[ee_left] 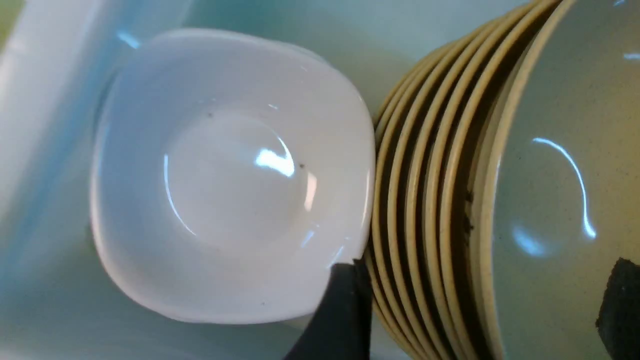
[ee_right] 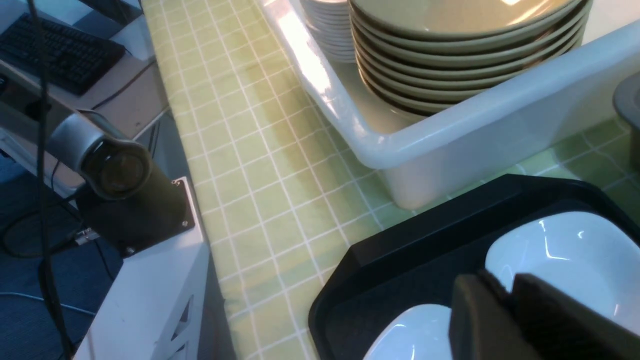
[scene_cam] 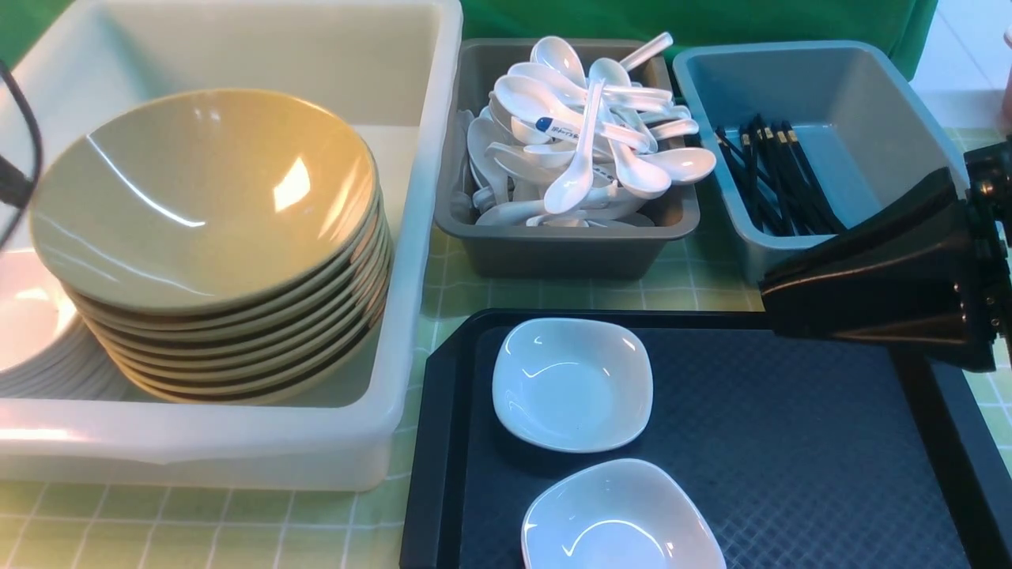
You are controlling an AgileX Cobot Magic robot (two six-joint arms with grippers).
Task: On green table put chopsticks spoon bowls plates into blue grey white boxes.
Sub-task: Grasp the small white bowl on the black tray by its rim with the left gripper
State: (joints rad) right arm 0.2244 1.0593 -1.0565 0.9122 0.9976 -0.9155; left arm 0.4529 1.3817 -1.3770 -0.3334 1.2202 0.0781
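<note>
Broadly, a green checked surface [scene_cam: 553, 296] is seen beneath everything. The left of the front view is filled by a white box [scene_cam: 411, 237], and the lower right by a black tray [scene_cam: 791, 442]. A stack of green bowls [scene_cam: 205, 197] is held in the white box, with white plates [scene_cam: 32, 332] at the far left edge. A grey box [scene_cam: 553, 253] at upper centre is heaped with spoons [scene_cam: 585, 134]. A blue box [scene_cam: 870, 103] at upper right holds chopsticks [scene_cam: 779, 174]. Two white dishes [scene_cam: 573, 383] are set on the tray. The left end effector [ee_left: 482, 310] is spread wide and empty above bowls and plates. The right end effector [ee_right: 510, 295] is clenched, empty, over the tray.
</note>
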